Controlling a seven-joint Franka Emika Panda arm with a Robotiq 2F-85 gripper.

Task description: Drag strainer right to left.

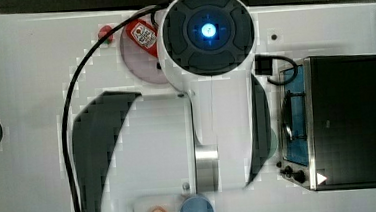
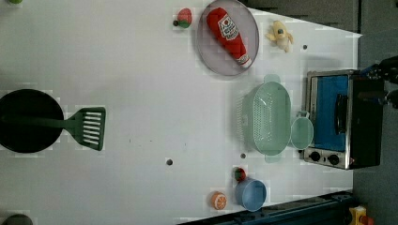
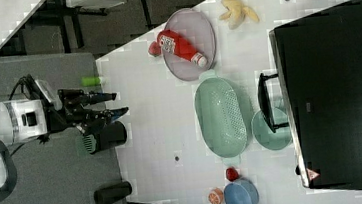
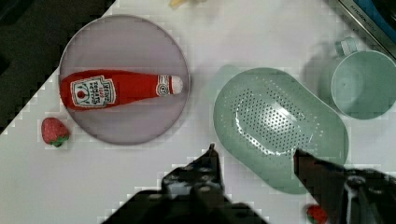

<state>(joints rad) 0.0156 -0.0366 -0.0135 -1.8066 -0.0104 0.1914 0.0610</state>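
Observation:
The strainer (image 2: 267, 117), a pale mint-green oval with a dotted base, lies empty on the white table (image 2: 141, 70) beside the toaster oven. It also lies at the right view's centre (image 3: 220, 116). In the wrist view the strainer (image 4: 280, 116) sits below my gripper (image 4: 257, 156), its near rim between the two dark fingertips. My gripper (image 3: 121, 101) is open, holds nothing, and hangs well above the table, clear of the strainer. A round mint cup (image 2: 301, 132) with a handle rests against the strainer's side nearest the oven.
A greyish plate (image 2: 227, 37) carries a ketchup bottle (image 2: 229, 33); a strawberry (image 2: 184, 17) and banana (image 2: 280, 35) lie near it. The toaster oven (image 2: 338, 117) stands beyond the cup. A blue cup (image 2: 251, 194), orange (image 2: 218, 200), spatula (image 2: 87, 126) and black pan (image 2: 28, 121) are also on the table.

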